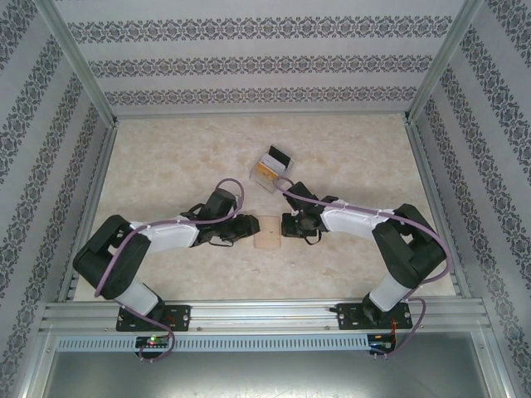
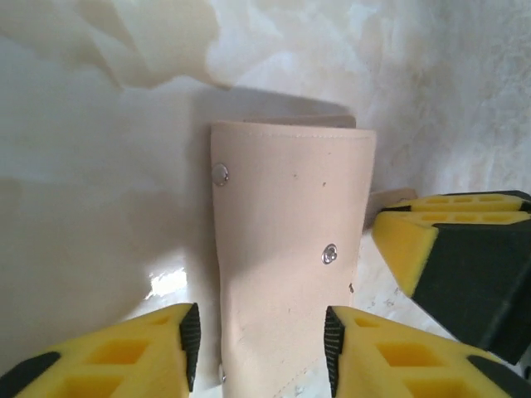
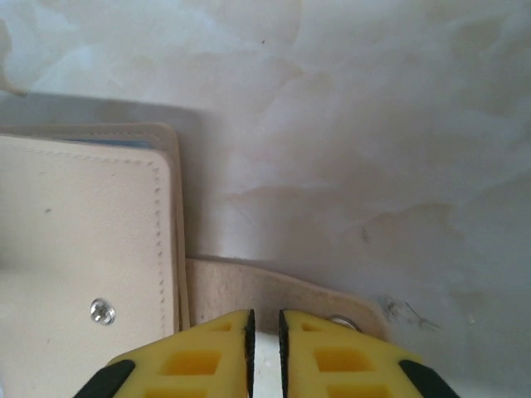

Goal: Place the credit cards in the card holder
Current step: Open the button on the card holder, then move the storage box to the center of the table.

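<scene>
1. Left gripper [image 2: 261, 336]: jaws apart, straddling near end of tan card holder [image 2: 290, 215], which lies flat btwn them.
2. Right gripper [image 3: 265, 336]: jaws a slit apart over holder's snap strap [image 3: 274, 290]; can't tell if pinched.
3. Farther out, beyond both jaws: credit cards [image 1: 267, 169] at clear box [image 1: 279, 183].
</scene>
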`<state>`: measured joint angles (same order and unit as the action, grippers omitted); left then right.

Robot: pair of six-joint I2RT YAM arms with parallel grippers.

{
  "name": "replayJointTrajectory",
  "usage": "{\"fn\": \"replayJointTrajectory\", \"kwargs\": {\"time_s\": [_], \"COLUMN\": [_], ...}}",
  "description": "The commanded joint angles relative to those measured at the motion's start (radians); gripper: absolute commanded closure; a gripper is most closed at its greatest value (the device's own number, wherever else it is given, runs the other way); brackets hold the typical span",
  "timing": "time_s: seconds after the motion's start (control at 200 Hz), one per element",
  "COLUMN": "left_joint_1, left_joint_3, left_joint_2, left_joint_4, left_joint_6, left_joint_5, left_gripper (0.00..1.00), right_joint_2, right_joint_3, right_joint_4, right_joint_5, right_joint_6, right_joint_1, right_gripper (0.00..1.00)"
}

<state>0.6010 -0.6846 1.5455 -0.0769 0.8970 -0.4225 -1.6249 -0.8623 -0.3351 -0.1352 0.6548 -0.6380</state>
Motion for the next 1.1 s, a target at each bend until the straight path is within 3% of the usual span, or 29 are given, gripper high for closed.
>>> {"fn": "replayJointTrajectory", "kwargs": {"time_s": [0.0, 0.035, 0.11, 0.2, 0.28, 0.52, 0.629, 0.824, 1.094], "left_joint_1": [0.004, 0.000, -0.018, -0.055, -0.089, -0.181, -0.211, -0.285, -0.323], "left_joint_3": [-0.081, -0.116, -0.178, -0.250, -0.315, -0.517, -0.598, -0.770, -1.125], "left_joint_2": [-0.062, -0.070, -0.069, -0.040, 0.003, 0.189, 0.276, 0.462, 0.743], "left_joint_4": [0.182, 0.226, 0.285, 0.316, 0.326, 0.315, 0.306, 0.205, 0.232], "left_joint_6": [-0.046, -0.059, -0.093, -0.113, -0.123, -0.124, -0.104, -0.042, -0.034], "left_joint_5": [0.119, 0.141, 0.156, 0.147, 0.127, 0.029, 0.016, -0.078, -0.174], "left_gripper": [0.46, 0.40, 0.38, 0.35, 0.31, 0.29, 0.20, 0.13, 0.14], "right_joint_2": [0.086, 0.104, 0.137, 0.144, 0.102, -0.210, -0.382, -0.592, -0.696], "right_joint_3": [-0.077, -0.094, -0.126, -0.168, -0.232, -0.577, -0.782, -1.002, -1.061], "right_joint_4": [-0.071, -0.079, -0.076, -0.064, -0.050, -0.056, -0.117, -0.143, -0.053], "right_joint_5": [0.044, 0.050, 0.064, 0.067, 0.032, -0.234, -0.301, -0.379, -0.537], "right_joint_6": [-0.009, -0.011, -0.026, -0.045, -0.070, -0.127, -0.144, -0.113, -0.006], "right_joint_1": [0.025, 0.038, 0.071, 0.137, 0.211, 0.377, 0.398, 0.410, 0.429], "right_gripper": [0.74, 0.73, 0.72, 0.54, 0.48, 0.36, 0.26, 0.25, 0.28]}}
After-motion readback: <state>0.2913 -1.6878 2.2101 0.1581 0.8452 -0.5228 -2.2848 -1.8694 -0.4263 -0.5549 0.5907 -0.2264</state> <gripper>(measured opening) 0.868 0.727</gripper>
